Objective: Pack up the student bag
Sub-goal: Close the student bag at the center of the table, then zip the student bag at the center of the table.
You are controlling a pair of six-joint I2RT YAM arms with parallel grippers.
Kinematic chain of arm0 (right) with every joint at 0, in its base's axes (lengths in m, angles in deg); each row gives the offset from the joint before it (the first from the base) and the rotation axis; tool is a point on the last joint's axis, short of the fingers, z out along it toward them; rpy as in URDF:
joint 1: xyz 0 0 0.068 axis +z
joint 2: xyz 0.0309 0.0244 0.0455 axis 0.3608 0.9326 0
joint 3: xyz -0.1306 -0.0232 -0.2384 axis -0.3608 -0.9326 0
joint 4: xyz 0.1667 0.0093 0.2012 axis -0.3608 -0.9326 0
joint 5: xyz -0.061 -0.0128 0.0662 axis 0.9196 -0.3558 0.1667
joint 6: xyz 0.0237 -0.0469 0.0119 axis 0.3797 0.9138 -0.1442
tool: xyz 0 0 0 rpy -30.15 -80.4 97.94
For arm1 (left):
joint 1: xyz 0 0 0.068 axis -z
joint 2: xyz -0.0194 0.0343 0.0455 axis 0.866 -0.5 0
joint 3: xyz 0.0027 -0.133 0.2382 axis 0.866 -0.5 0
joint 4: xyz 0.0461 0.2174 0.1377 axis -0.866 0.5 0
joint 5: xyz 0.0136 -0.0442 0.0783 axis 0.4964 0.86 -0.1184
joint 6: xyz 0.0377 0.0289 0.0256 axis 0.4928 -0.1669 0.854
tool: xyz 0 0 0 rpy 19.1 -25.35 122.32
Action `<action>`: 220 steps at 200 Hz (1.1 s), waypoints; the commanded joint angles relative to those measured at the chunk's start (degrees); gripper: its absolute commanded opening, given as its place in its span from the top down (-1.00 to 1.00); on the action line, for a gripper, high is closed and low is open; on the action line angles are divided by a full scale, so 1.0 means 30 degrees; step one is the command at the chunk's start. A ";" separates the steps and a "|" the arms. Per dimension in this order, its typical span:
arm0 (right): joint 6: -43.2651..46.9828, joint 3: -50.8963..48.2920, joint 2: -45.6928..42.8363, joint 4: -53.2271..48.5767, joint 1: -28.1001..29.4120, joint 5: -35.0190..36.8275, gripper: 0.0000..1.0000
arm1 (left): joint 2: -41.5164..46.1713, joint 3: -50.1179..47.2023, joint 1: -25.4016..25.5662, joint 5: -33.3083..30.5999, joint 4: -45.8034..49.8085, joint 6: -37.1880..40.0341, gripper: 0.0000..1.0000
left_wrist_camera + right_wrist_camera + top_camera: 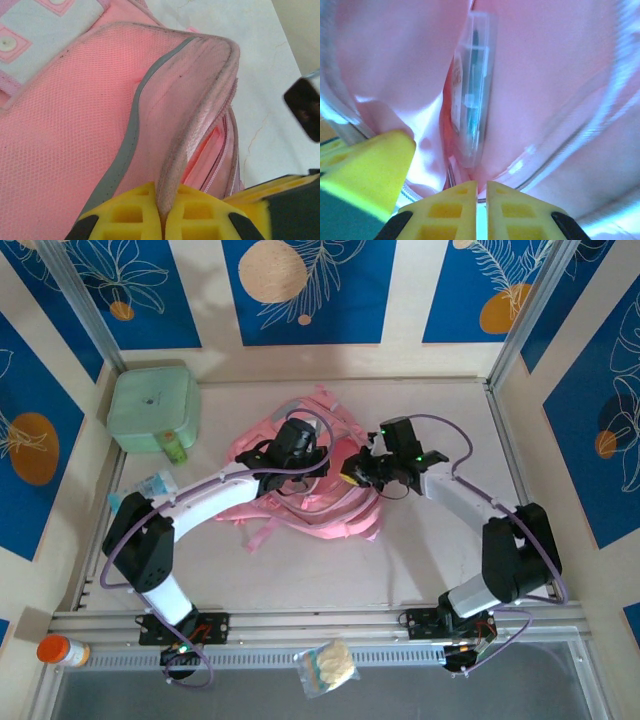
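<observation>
Grippers: left gripper clamped on piped rim of student bag; right gripper jaws nearly together at its opening, just beside clear case.
Bag: mid-table beneath both grippers.
Look: crumpled pink mesh, grey stripe, pale panels.

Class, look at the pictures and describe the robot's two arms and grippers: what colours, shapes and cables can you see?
The left arm and right arm each have white links between rounded black joints, standing on black bases. A purple cable loops along each arm. The left gripper and right gripper have blocky yellow fingers with square recesses moulded into them.
</observation>
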 commanded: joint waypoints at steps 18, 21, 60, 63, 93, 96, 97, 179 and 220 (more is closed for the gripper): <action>0.1506 -0.0552 -0.1604 -0.2011 -0.0582 0.0044 0.75 | -0.0778 0.1715 0.0867 0.0825 -0.1244 -0.0740 0.97; 0.1671 -0.0468 -0.1700 -0.2294 -0.0666 0.0123 0.75 | -0.0907 0.1827 0.0870 0.0864 -0.1191 -0.0784 0.96; 0.3366 -0.0136 -0.3097 -0.4929 -0.2240 0.0870 0.68 | -0.0872 0.2397 0.0836 0.2593 -0.0789 -0.0376 0.34; 0.3541 -0.0068 -0.3194 -0.5112 -0.2243 0.0984 0.66 | -0.0658 0.2389 0.0815 0.2802 -0.0695 -0.0229 0.31; 0.4991 0.0218 -0.4132 -0.7511 -0.1006 0.3827 0.50 | 0.2490 0.0109 0.0621 0.2024 -0.0165 -0.0013 0.05; 0.5047 0.0199 -0.4173 -0.7661 -0.0748 0.4090 0.48 | 0.2897 -0.0373 0.0539 0.1991 -0.0350 -0.0166 0.04; 0.5056 0.0196 -0.4192 -0.7691 -0.0667 0.4188 0.47 | 0.3033 -0.0531 0.0515 0.1974 -0.0430 -0.0235 0.04; 0.1908 0.3218 0.0390 -0.9163 0.8584 1.1902 0.16 | 0.5634 -0.9128 -0.3173 0.2666 -0.5515 -0.6960 -0.02; -0.0190 0.6979 0.4533 -1.1419 1.0191 1.5071 0.15 | 0.4923 -1.0350 -0.3348 0.2010 -0.7181 -0.7868 0.03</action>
